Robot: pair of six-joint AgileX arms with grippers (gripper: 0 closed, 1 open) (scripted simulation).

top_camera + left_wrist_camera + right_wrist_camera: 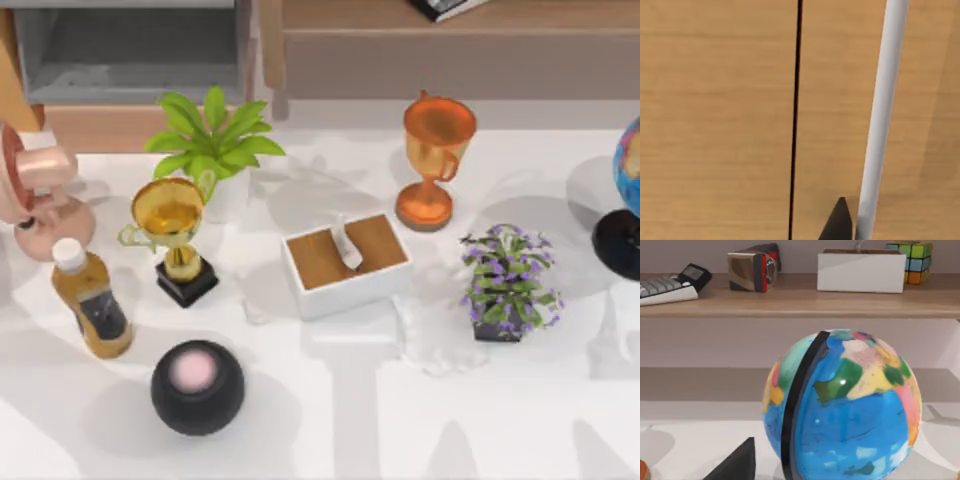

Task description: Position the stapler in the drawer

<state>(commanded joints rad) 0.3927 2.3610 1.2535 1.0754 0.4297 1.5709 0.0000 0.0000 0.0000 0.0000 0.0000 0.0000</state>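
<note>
Drawer point(100, 127) sits at the far left of the top view, behind the surface point(400, 420) — dull grey inside facing up, pale grey walls, tan wooden front panel toward the surface.

Just in front of the panel stands a green leafy plant point(212, 135). Near it is a gold trophy point(170, 225) on a black base, with a brown bottle point(90, 300) to its left and a pink object point(35, 190) at the left edge. A black ball point(197, 387) with a pink spot on top lies near the front left.

Mid-surface is a white tissue box point(347, 262) with a brown top. Behind it to the right stands an orange trophy point(435, 150). A purple-flowered plant point(507, 280) is to the right of the box, and a globe point(625, 190) is at the right edge.

Left gripper point(839, 220) shows as one dark tip in the left wrist view, close against a tan wood panel point(715, 125) with a thin black seam point(795, 125) and a pale bar point(882, 115) just beside the tip — clenched or released, cannot tell.

Right gripper point(735, 465) shows as one dark tip in the right wrist view, low beside the globe point(845, 410). Its state cannot be told either. Behind the globe a wooden shelf point(790, 302) carries a calculator point(672, 284), a silver and red item point(754, 267), a white box point(861, 271) and a colour cube point(914, 255).
</note>
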